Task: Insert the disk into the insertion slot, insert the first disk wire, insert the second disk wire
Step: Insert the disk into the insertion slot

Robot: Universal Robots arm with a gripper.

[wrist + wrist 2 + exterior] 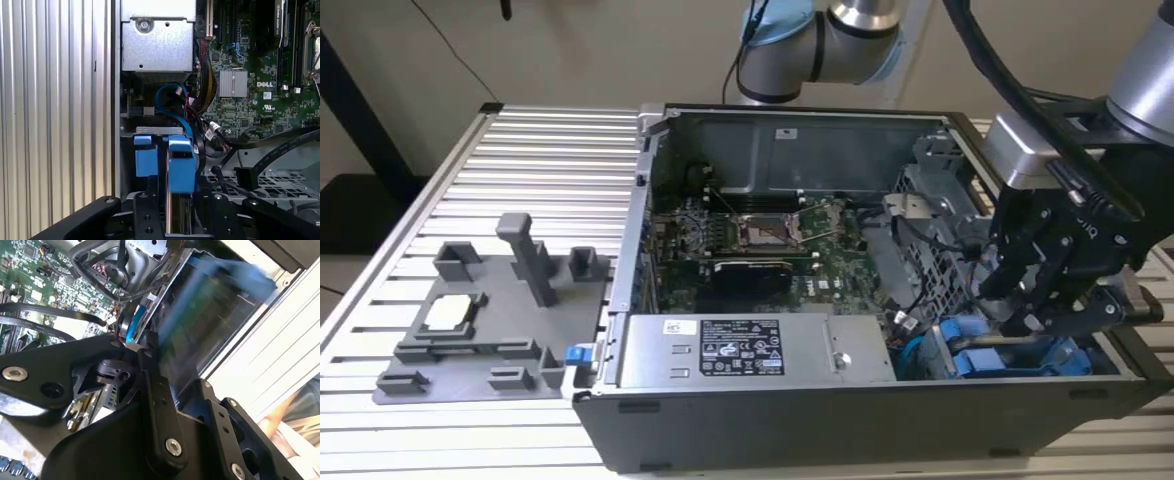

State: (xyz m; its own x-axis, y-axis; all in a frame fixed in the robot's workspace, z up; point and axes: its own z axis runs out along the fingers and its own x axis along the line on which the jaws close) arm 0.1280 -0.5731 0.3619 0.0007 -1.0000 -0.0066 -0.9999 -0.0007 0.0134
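First wrist view: the flat silver-grey hard disk in its bright blue plastic carrier frame (180, 172) stands edge-on between the jaws of the black gripper (181, 197). It sits down in the narrow grey sheet-metal insertion slot (152, 131), just beside a second blue plastic tab (146, 161). The jaws flank the disk on both sides, but I cannot tell whether they clamp it or stand slack beside it.

In the exterior view the gripper hangs low over the corner of the open black computer case (720, 425). That corner is beside the grey labelled power-supply box (747, 350), and the case lies on the slatted aluminium counter (520, 150).

The first step looks nearly finished, since the carrier is down in the slot, about level with the case rim, and the disk appears all but seated. A looped blue cable (170, 97) and a loose black cable with a plug (246, 177) lie near the bay, apart from the disk. Both wire insertions therefore appear to be left.
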